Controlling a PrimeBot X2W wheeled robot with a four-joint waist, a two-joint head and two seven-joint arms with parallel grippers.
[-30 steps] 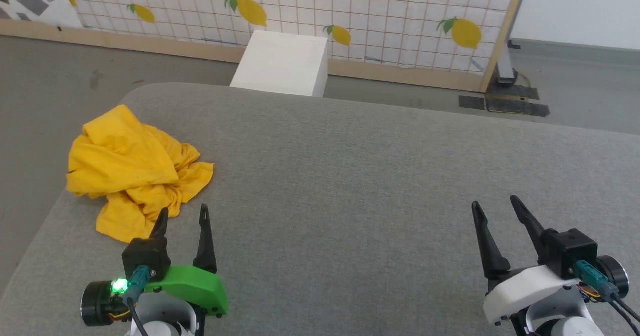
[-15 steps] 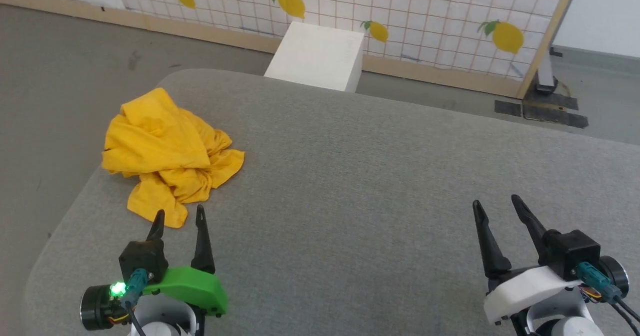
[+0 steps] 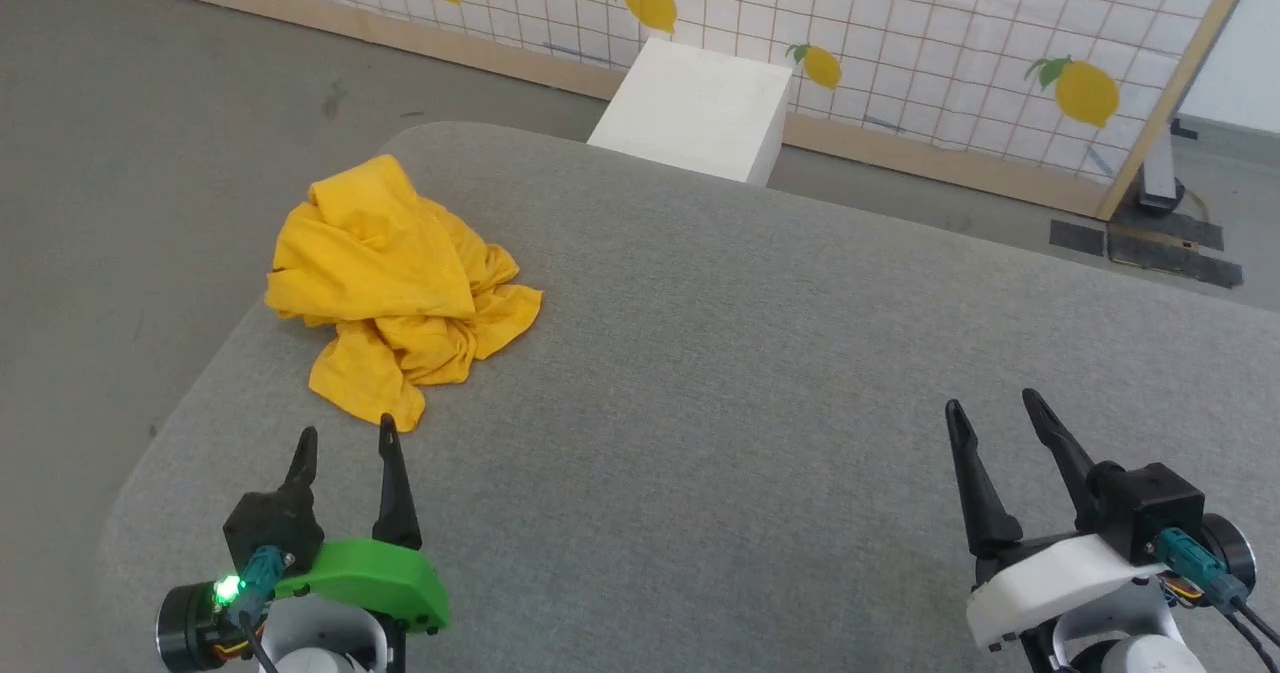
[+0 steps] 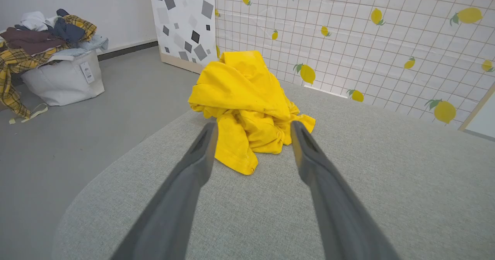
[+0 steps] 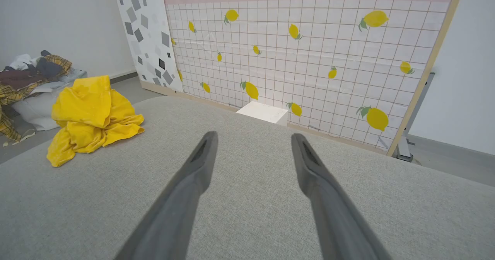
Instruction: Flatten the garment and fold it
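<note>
Head view: yellow T-shirt (image 3: 395, 273) lies as a crumpled heap on the grey padded table (image 3: 750, 383), near its far-left corner, one side close to the edge. L gripper (image 3: 345, 428) sits just short of the heap's near tip, jaws spread w/ nothing in them. R gripper (image 3: 991, 402) is well apart over bare table, also spread & empty. Prob. both are staged for a first grab, L being closest. Heap's long axis runs far-to-near, its narrow tongue pointing at L gripper. Neck vs hem: can't tell.

L wrist view: fingers frame that tongue w/o touching it. Bag of mixed clothes (image 4: 62, 78) on the floor beyond.

R wrist view: T-shirt is off at frame left. Fingers aim toward white box (image 5: 263, 112) & lemon-print panel (image 5: 309, 59).
</note>
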